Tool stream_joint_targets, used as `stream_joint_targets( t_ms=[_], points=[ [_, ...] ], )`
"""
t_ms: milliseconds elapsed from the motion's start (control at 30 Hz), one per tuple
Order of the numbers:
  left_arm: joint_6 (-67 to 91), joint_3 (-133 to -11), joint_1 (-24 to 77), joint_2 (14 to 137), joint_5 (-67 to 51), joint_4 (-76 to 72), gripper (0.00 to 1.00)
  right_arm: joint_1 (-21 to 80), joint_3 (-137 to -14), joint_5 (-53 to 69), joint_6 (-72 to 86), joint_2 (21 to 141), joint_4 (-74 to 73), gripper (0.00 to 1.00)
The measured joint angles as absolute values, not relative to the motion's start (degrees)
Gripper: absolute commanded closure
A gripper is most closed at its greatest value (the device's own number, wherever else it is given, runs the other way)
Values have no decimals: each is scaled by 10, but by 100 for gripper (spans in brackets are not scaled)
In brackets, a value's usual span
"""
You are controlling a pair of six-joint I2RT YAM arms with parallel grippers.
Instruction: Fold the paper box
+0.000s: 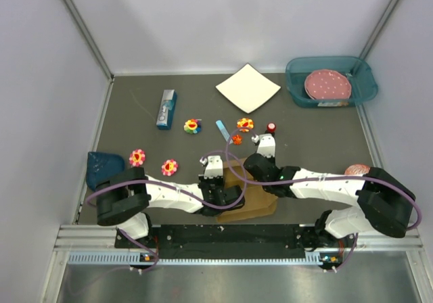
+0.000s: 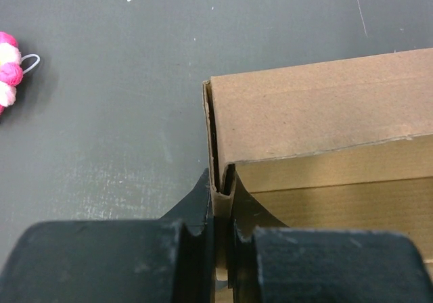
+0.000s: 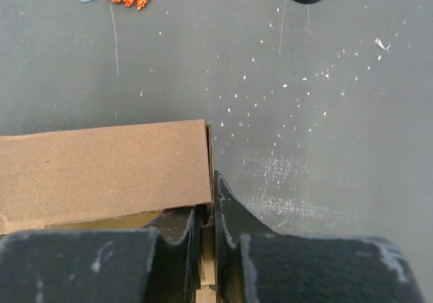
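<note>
Paper box [image 1: 249, 198]: at near edge of surface [image 1: 318, 134], between both arms. Pinched at left end wall by left gripper [image 2: 220, 181], at right end wall by right gripper [image 3: 206, 198]. Raise both walls evenly; avoid crushing cardboard.

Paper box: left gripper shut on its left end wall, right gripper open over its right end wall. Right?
No. The right gripper is not open: it is shut on the right end wall of the paper box, as the right wrist view shows. The left gripper is shut on the left end wall, as stated.
</note>
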State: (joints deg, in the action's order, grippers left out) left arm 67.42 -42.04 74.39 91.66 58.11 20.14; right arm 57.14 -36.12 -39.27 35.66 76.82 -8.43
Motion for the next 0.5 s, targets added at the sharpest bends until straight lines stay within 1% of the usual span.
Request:
stream_joint_targets(
  t_ms=[167,433,500],
  points=[
    [674,-420,744,916,581,202,100,571,-361,-392,351,769,-81,100],
    [673,-420,744,912,580,204,85,571,-361,-394,356,769,-84,100],
    [672,-420,744,908,579,207,80,571,-361,-394,359,769,-84,100]
  ],
)
